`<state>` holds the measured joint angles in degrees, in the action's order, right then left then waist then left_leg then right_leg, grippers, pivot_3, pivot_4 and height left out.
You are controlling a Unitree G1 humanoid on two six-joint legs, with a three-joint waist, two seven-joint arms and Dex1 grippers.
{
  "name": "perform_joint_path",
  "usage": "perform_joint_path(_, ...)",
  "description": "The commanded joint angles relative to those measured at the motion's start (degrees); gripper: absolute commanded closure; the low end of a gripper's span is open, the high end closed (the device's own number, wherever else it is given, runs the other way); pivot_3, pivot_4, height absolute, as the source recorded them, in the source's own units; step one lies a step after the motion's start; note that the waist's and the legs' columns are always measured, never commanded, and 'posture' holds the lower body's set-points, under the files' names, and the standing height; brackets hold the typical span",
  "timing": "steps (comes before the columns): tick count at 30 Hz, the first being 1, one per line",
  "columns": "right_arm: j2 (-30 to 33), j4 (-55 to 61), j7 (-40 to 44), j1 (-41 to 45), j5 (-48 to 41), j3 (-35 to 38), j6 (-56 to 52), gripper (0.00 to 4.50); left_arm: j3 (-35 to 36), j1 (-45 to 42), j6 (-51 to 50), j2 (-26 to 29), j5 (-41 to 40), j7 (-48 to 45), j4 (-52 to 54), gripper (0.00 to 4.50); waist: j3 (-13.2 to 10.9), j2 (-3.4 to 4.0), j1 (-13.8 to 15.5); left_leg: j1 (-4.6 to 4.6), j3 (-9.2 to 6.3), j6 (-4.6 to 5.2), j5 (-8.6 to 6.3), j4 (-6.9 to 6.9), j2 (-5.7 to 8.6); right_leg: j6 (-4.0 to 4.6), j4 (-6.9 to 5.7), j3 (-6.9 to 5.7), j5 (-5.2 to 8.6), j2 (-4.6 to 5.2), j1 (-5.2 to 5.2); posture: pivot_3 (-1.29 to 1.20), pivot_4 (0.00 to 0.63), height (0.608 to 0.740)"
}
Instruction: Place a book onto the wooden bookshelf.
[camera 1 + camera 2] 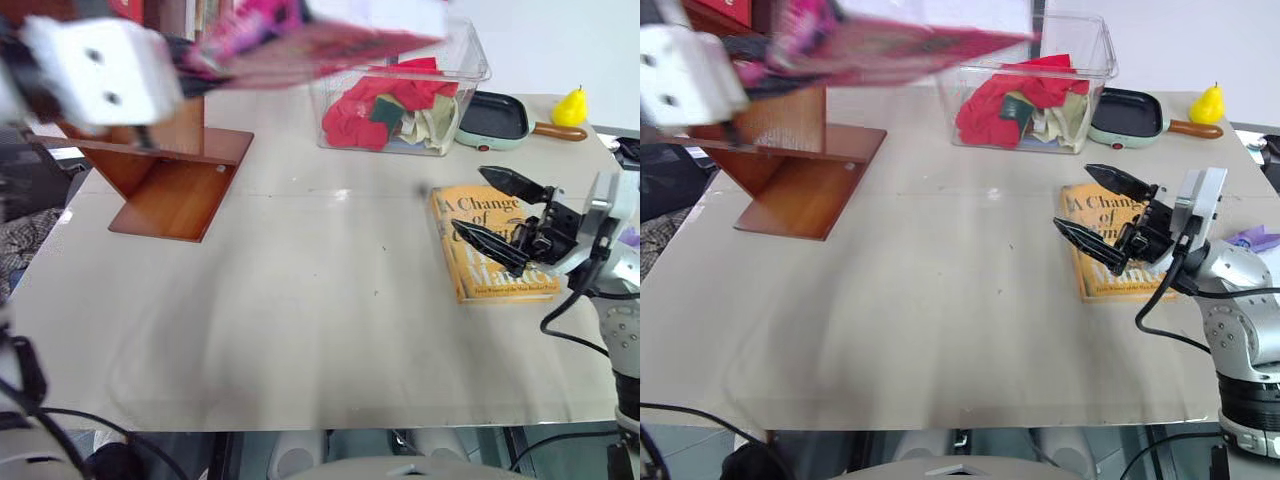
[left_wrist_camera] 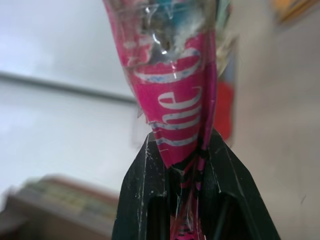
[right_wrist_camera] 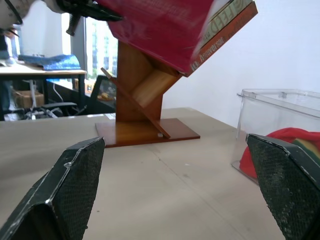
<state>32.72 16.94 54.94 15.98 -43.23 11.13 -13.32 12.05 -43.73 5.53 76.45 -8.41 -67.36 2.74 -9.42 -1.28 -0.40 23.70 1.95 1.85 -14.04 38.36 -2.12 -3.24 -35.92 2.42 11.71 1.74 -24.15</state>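
Left eye view: the book (image 1: 330,45), a glossy magenta-pink paperback, is held up in the air at the top centre, above the wooden bookshelf (image 1: 170,180) and partly in front of the clear plastic bin (image 1: 470,70). It is smeared by blur, so its cover panels cannot be read here. The left gripper (image 2: 192,165) has its two black, ridged fingers clamped together on the book's edge; in the left wrist view the cover shows a shiny film and white lettering. The bookshelf is smooth reddish-brown wood with a flat base board and slanted panels; its upper part is cut off by the frame and partly hidden behind the book and the left arm. The bin holds crumpled red, green and pale cloths (image 1: 395,110). On the right, a yellow-orange book (image 1: 490,245) with black lettering lies flat on the pale, matte table (image 1: 300,320), partly covered by the right gripper (image 1: 500,210), whose pointed black fingers stand wide apart and hold nothing. At the far right sit a dark pan (image 1: 495,118) with a mint-green rim and a yellow pear (image 1: 570,105).
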Motion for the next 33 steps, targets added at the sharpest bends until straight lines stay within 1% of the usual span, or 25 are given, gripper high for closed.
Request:
perform_joint_path(1, -1.0, -1.9, 2.3, 3.0, -0.4, -0.3, 1.3, 0.00, 6.0, 3.8, 9.7, 5.6, 3.1, -2.8, -9.4, 4.39, 0.0, 0.04, -0.2, 0.01, 0.03, 0.00, 0.00, -0.02, -0.01, 0.00, 0.00, 0.01, 0.00, 0.00, -0.03, 0.00, 0.150, 0.740)
perform_joint_path(3, -1.6, -3.2, 3.5, 4.2, -0.2, -0.9, 1.4, 0.00, 5.4, 4.6, 15.8, 7.9, 4.5, -3.0, -15.7, 4.39, 0.0, 0.05, -0.2, 0.00, 0.04, 0.00, 0.00, -0.02, -0.04, 0.00, -0.04, -0.02, 0.00, -0.02, -0.05, 0.00, 0.150, 0.740)
perform_joint_path(5, -1.9, -3.9, 4.4, 5.0, 0.1, -1.2, 1.8, 0.00, 2.0, 1.6, 21.2, 8.7, 6.1, -2.3, -21.8, 4.39, -0.1, 0.01, 0.1, 0.02, 0.04, 0.00, 0.00, 0.00, -0.06, 0.00, -0.06, -0.05, 0.00, -0.01, -0.06, 0.00, 0.150, 0.740)
perform_joint_path(7, -2.2, -3.7, 4.7, 5.6, 0.1, -1.1, 1.8, 0.00, -2.6, -3.9, 26.4, 8.6, 9.0, -2.3, -28.3, 4.39, -0.1, -0.03, 0.5, 0.05, 0.08, 0.00, 0.00, 0.03, -0.05, 0.00, -0.06, -0.05, 0.00, 0.01, -0.07, 0.00, 0.150, 0.740)
perform_joint_path(9, -2.1, -0.9, 4.1, 5.4, -1.4, -0.4, 0.8, 0.00, -7.4, -11.8, 32.0, 7.0, 13.5, -1.8, -36.3, 4.39, -0.1, -0.06, 1.0, 0.07, 0.20, 0.00, 0.00, 0.04, -0.04, 0.00, -0.02, 0.01, -0.01, 0.03, -0.07, 0.00, 0.150, 0.740)
perform_joint_path(13, -0.9, 5.3, 2.8, 3.7, -2.2, 0.6, 0.2, 0.00, -16.2, -25.4, 40.9, 4.6, 25.1, 1.9, -52.7, 4.39, -0.1, -0.07, 1.3, 0.07, 0.29, 0.00, 0.00, 0.03, -0.01, -0.03, -0.05, 0.06, -0.02, 0.02, -0.11, 0.00, 0.150, 0.740)
perform_joint_path(16, 0.0, 10.1, 0.4, 2.5, -3.1, 1.9, -0.6, 0.00, -21.9, -33.0, 43.5, 2.4, 34.0, 8.0, -61.8, 4.39, -0.1, -0.13, 1.2, 0.09, 0.25, 0.00, 0.00, 0.03, -0.03, -0.22, -0.07, 0.01, -0.13, 0.00, -0.11, 0.00, 0.150, 0.740)
perform_joint_path(18, 0.6, 12.3, -1.1, 2.0, -3.6, 2.5, -1.1, 0.00, -24.8, -36.1, 44.4, 1.2, 38.2, 11.5, -66.0, 4.39, -0.1, -0.19, 1.2, 0.09, 0.27, 0.00, 0.00, 0.04, -0.03, -0.24, -0.07, 0.04, -0.14, 0.01, -0.11, 0.00, 0.150, 0.740)
perform_joint_path(21, 1.7, 15.2, -3.1, 0.9, -4.3, 3.8, -2.0, 0.00, -29.6, -38.0, 44.6, -1.0, 44.6, 18.1, -70.6, 4.39, -0.2, -0.40, 1.1, 0.09, 0.31, 0.00, 0.00, 0.05, -0.05, -0.24, -0.06, 0.06, -0.14, 0.04, -0.11, 0.00, 0.150, 0.740)
perform_joint_path(25, 2.7, 16.6, -4.3, -0.3, -5.0, 4.9, -2.4, 0.00, -32.5, -38.4, 45.4, -2.3, 47.7, 22.9, -74.4, 4.39, -0.1, -0.42, 1.1, 0.00, 0.32, 0.00, 0.00, 0.05, -0.05, -0.24, -0.22, 0.08, -0.14, 0.05, -0.12, 0.00, 0.150, 0.740)
perform_joint_path(27, 3.1, 16.6, -4.4, -0.9, -5.2, 5.2, -2.4, 0.00, -32.9, -38.1, 45.3, -2.4, 47.5, 22.8, -75.6, 3.36, -0.1, -0.42, 1.1, -0.08, 0.34, 0.00, 0.00, 0.09, -0.08, -0.20, -0.45, 0.06, -0.10, 0.04, -0.12, 0.00, 0.150, 0.740)
perform_joint_path(29, 3.5, 16.5, -4.4, -1.3, -5.3, 5.3, -2.4, 0.00, -32.7, -37.5, 44.9, -2.1, 46.6, 21.5, -76.4, 2.72, -0.1, -0.42, 1.1, -0.16, 0.49, 0.00, 0.01, 0.11, -0.16, -0.08, -0.62, 0.05, 0.01, 0.04, -0.12, 0.00, 0.150, 0.740)
perform_joint_path(30, 3.6, 16.5, -4.4, -1.5, -5.3, 5.3, -2.4, 0.00, -32.6, -37.4, 44.9, -1.9, 46.4, 21.2, -76.6, 2.60, -0.2, -0.51, 1.1, -0.20, 0.55, 0.00, 0.01, 0.12, -0.18, -0.16, -0.70, 0.07, 0.09, 0.05, -0.13, 0.00, 0.150, 0.740)
perform_joint_path(31, 3.7, 16.3, -4.3, -1.6, -5.2, 5.2, -2.4, 0.00, -31.6, -36.9, 45.1, -1.3, 44.9, 19.3, -76.7, 1.90, -0.1, -0.57, 1.1, -0.19, 0.56, 0.00, 0.02, 0.18, -0.23, -0.14, -0.78, 0.05, 0.09, 0.04, -0.15, 0.00, 0.150, 0.740)
perform_joint_path(32, 3.8, 16.1, -4.2, -1.7, -5.2, 5.1, -2.3, 0.00, -30.3, -36.4, 45.5, -0.7, 42.8, 17.1, -76.8, 1.74, -0.1, -0.58, 0.9, -0.20, 0.60, -0.01, 0.02, 0.22, -0.25, -0.11, -0.80, 0.06, 0.09, 0.04, -0.14, 0.00, 0.150, 0.740)
perform_joint_path(33, 3.8, 15.9, -4.1, -1.5, -5.3, 5.0, -2.4, 0.00, -28.7, -35.9, 45.9, 0.1, 40.4, 15.2, -76.6, 1.42, -0.1, -0.58, 0.6, -0.20, 0.68, -0.01, 0.02, 0.23, -0.25, -0.09, -0.79, 0.11, 0.07, 0.06, -0.15, 0.00, 0.150, 0.740)
